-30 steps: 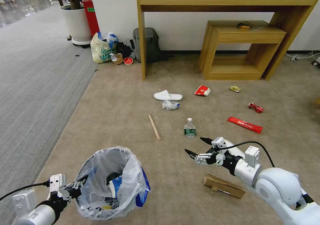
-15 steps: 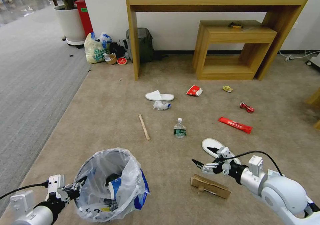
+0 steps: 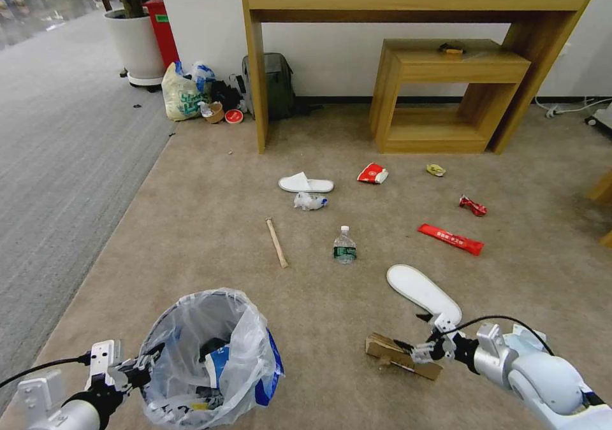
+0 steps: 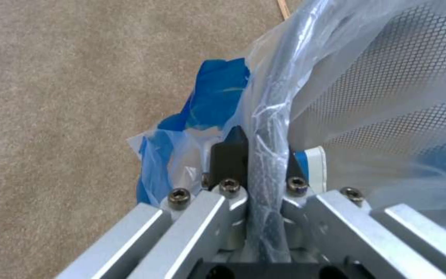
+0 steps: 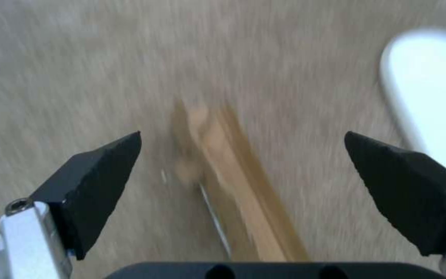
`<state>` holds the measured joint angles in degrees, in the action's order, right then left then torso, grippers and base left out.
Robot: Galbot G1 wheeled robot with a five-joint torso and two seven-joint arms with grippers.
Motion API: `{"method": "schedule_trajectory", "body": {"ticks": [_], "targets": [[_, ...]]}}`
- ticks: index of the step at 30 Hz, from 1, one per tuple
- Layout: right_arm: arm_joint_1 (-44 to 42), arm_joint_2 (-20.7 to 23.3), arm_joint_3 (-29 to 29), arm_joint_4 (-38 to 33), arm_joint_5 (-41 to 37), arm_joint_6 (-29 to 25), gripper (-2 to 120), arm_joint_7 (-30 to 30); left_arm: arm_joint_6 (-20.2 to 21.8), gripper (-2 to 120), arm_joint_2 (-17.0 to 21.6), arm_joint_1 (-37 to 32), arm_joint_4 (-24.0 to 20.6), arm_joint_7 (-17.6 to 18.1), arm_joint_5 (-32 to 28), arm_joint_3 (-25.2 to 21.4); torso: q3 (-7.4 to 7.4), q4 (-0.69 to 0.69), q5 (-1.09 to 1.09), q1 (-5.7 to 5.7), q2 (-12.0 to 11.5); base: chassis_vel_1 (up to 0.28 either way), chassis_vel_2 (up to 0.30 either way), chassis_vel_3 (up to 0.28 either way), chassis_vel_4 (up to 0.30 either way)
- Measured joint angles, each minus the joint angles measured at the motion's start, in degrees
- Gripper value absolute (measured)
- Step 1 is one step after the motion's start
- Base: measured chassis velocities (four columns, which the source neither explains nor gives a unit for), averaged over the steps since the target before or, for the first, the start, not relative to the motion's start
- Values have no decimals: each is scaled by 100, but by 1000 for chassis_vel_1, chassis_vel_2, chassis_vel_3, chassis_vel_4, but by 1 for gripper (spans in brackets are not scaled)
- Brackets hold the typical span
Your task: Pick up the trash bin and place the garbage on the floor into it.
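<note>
Right tool (image 3: 414,341) spread wide, black fingertips (image 5: 99,182) well apart, low over the cardboard strip (image 3: 401,356) lying flat on the beige floor (image 3: 210,226); strip tan, its torn end just beside the tips. White slipper (image 3: 422,291) sole-up just beyond the strip. Further out: green-label bottle (image 3: 344,246) upright, wooden stick (image 3: 276,243), long red wrapper (image 3: 450,238), crumpled red wrapper (image 3: 472,206), yellow wrapper (image 3: 435,170), red-and-white packet (image 3: 371,173), second slipper (image 3: 305,183) with a crumpled clear wad (image 3: 309,201) touching near it.

Left tool (image 4: 259,162) clamped on the rim of the trash bin (image 3: 207,357), one black pad outside, one inside, bag film pinched between. Bin round, black mesh, lined with crinkly translucent bag bearing blue print, already holding some litter, at lower left of head view
</note>
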<state>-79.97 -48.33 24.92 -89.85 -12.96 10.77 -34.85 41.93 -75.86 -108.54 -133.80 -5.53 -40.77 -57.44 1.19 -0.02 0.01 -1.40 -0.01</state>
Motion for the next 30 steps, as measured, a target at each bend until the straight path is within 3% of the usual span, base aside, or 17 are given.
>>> {"method": "schedule_trajectory", "body": {"ticks": [6,15,18,23,30], "targets": [[272,-236,-217,873,501,-326,100,-23,-2,0,-3,-16,-14,-1,17,0,0,0,0,0,0,0,0,0,0],[435,-394,-379,1209,707,-452,92,-33,-3,0,-61,-29,-35,-4,96,36,0,0,-1,0,0,0,0,0,0],[541,-505,-476,1414,830,-509,76,4,-3,0,-61,-35,-43,-5,114,32,0,0,-1,0,0,0,0,0,0],[623,-610,-517,1629,1002,-655,63,128,-3,0,-42,-12,-45,-5,124,9,0,0,-1,0,0,0,0,0,0],[601,-686,-525,1640,1013,-670,34,214,11,0,-14,32,-39,3,131,48,0,0,-2,0,0,0,0,0,0]]}}
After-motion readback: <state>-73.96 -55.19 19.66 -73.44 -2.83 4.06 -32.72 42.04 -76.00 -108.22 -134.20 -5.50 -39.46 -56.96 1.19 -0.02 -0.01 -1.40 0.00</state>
